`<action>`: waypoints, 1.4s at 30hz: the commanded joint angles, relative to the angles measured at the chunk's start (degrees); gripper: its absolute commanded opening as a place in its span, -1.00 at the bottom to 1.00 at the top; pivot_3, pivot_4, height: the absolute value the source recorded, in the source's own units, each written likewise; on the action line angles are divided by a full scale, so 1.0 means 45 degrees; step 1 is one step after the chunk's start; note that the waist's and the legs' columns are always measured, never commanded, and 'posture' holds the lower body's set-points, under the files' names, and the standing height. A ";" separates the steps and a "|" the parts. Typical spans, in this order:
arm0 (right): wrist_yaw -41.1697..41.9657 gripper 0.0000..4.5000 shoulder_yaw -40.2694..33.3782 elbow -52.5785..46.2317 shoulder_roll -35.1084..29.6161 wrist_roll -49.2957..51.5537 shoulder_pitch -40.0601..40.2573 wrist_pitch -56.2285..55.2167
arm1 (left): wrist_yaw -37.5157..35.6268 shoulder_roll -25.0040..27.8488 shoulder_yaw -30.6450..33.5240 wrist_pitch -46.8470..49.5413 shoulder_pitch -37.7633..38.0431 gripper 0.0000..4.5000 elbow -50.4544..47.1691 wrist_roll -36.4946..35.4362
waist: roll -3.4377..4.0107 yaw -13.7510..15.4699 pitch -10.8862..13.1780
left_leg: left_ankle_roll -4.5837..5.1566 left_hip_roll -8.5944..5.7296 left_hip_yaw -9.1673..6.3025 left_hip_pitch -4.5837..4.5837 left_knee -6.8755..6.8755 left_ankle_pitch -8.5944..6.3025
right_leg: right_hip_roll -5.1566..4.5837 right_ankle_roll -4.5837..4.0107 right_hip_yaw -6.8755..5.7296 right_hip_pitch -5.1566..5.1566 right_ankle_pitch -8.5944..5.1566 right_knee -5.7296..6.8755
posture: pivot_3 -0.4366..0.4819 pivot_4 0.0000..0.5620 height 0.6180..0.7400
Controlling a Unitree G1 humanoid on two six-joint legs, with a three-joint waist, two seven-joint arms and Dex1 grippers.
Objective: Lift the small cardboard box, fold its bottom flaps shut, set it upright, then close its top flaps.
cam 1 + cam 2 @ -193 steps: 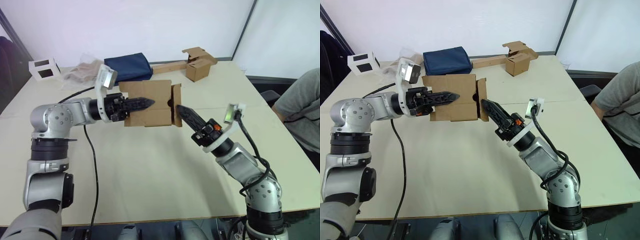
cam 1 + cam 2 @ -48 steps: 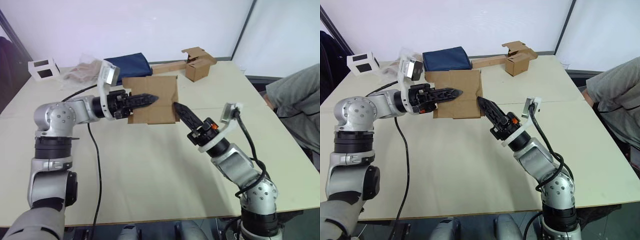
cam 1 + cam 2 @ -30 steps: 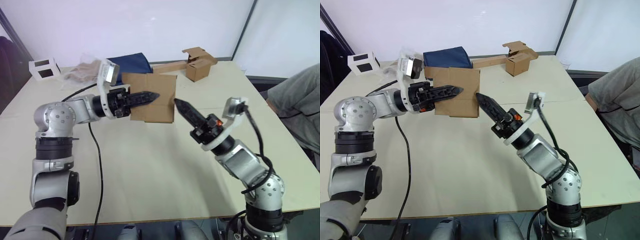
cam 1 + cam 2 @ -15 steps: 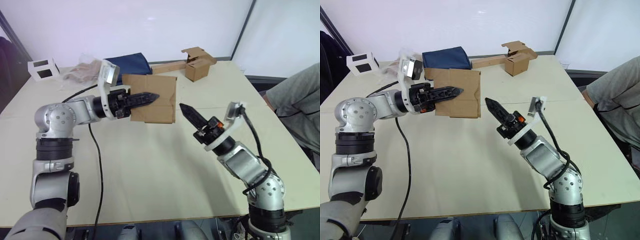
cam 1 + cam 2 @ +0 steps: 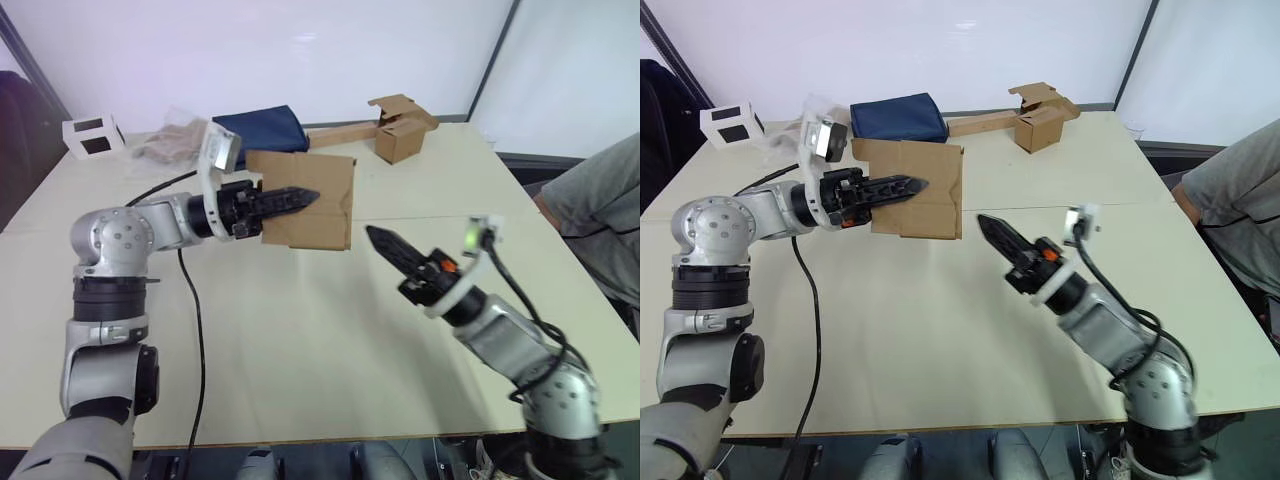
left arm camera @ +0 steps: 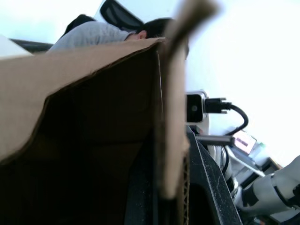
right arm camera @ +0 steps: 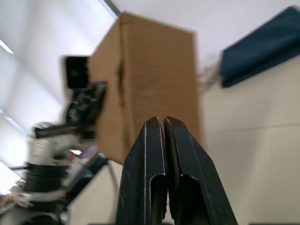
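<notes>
Above table (image 5: 300,330), box (image 5: 318,200) (left tool (image 5: 305,196) clamped)

small cardboard box (image 5: 923,193): its underside and its far ends are hidden; in the left wrist view the interior is dark.
person (image 5: 1238,205): cut off by the picture's edge, beyond the box, a grey sleeve showing.
left gripper (image 5: 912,185): one finger hidden behind the box wall.

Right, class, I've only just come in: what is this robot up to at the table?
The left gripper is shut on a wall of the small cardboard box and holds it up above the table. The right gripper, shut and empty, points at the box from beside it without touching. A second brown box, a blue bag and a white box lie at the far edge.
</notes>
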 commanded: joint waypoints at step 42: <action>-0.0837 -1.00 0.0003 -0.1976 0.0484 -0.3572 0.1246 -0.1891 | -0.7822 -0.1170 -0.8274 -0.5985 -0.7750 0.99 0.5119 1.0274 | -0.0003 0.0037 0.0008 | 0.0029 0.0000 0.0008 -0.0003 0.0007 -0.0015 | 0.0021 0.0001 0.0017 0.0004 -0.0004 -0.0008 | -0.05 -0.47 1.00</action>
